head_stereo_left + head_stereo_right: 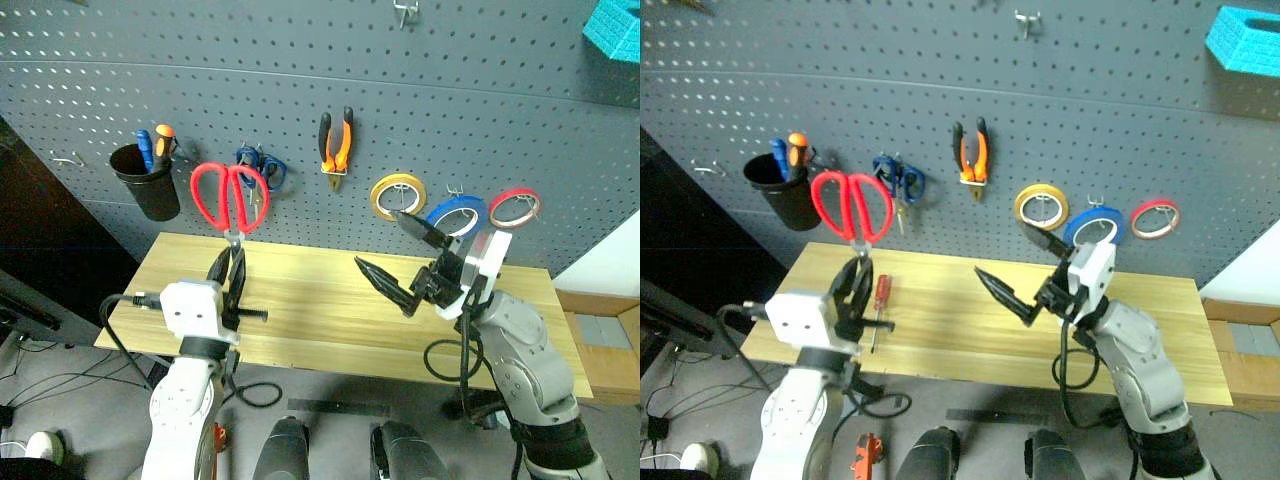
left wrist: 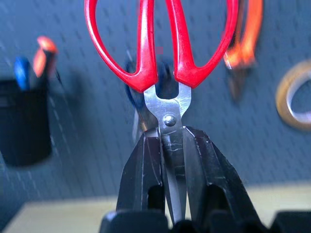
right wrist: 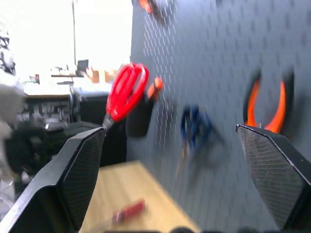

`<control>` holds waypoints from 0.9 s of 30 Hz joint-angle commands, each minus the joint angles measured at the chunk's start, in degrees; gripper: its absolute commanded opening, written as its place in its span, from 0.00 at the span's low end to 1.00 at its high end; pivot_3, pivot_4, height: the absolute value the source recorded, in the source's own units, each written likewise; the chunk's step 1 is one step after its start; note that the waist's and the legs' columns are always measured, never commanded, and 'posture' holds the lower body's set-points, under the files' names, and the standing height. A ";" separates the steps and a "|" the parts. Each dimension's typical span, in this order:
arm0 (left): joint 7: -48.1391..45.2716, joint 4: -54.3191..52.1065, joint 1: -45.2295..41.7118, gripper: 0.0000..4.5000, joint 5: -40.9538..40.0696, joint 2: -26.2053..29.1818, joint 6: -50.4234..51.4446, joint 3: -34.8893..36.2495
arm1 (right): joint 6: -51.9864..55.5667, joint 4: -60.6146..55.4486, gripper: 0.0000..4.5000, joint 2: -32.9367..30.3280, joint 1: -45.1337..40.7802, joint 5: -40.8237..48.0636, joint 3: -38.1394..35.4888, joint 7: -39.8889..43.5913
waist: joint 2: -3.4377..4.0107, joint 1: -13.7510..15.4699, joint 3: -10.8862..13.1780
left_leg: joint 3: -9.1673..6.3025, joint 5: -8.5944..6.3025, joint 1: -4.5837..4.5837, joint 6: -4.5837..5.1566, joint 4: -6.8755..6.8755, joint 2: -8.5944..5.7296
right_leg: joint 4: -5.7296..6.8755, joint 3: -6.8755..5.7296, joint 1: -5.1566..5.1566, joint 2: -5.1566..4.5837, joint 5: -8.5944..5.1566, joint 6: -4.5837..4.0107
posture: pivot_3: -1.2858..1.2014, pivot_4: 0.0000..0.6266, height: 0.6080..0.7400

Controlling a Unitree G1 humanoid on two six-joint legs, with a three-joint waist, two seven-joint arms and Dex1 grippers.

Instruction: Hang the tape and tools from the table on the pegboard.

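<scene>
Pegboard: dark grey perforated panel behind the table, a light wood top. Hung on the pegboard, from the robot's left: black cup holding blue and orange handles, blue-handled scissors, pliers with orange-and-black handles, yellow roll, blue tape, red roll. Left arm: raised in front of the board, forearm upright over the table's near edge, left gripper pointing up and forward, fingers clamped together on the silver blades of the red-handled scissors; the scissors stand upright, handles uppermost, loops level with the blue-handled pair and just beside it, held off the table. Right arm: raised over the table's right half, elbow bent, wrist angled toward the robot's left; right gripper with its two black fingers spread wide apart and nothing between them, the upper finger tip near the yellow roll. Screwdriver: slim, red handle, lying flat on the table just behind the left gripper; in the left eye view the gripper covers it. Left wrist view: scissor pivot just above the fingertips, blades pinched between both pads. Right wrist view: red scissors, cup, blue scissors and pliers blurred between its parted fingers.
</scene>
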 commanded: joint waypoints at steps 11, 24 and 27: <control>-1.82 12.25 -14.99 0.06 -2.07 4.11 4.00 2.84 | -0.97 3.86 1.00 2.06 -4.74 -3.18 0.01 -1.58 | -0.19 1.12 -1.63 | 0.05 0.00 0.44 0.02 -0.11 -0.02 | 0.08 0.05 0.36 -0.01 0.12 -0.27 | 0.61 0.10 1.00; -4.73 17.92 -18.70 0.06 -4.51 5.71 13.03 2.49 | 0.74 1.96 1.00 2.23 -3.97 -3.28 -0.01 -3.66 | -0.17 1.06 -1.66 | 0.04 0.00 0.46 0.02 -0.08 -0.02 | 0.14 0.04 0.35 -0.01 0.14 -0.30 | 0.60 0.11 1.00; -5.82 19.61 -20.49 0.06 -4.69 6.44 14.12 2.48 | 1.23 1.54 1.00 2.21 -3.67 -3.25 0.26 -3.97 | -0.17 1.04 -1.66 | 0.04 0.00 0.46 0.02 -0.07 -0.02 | 0.16 0.04 0.36 -0.01 0.14 -0.30 | 0.60 0.12 1.00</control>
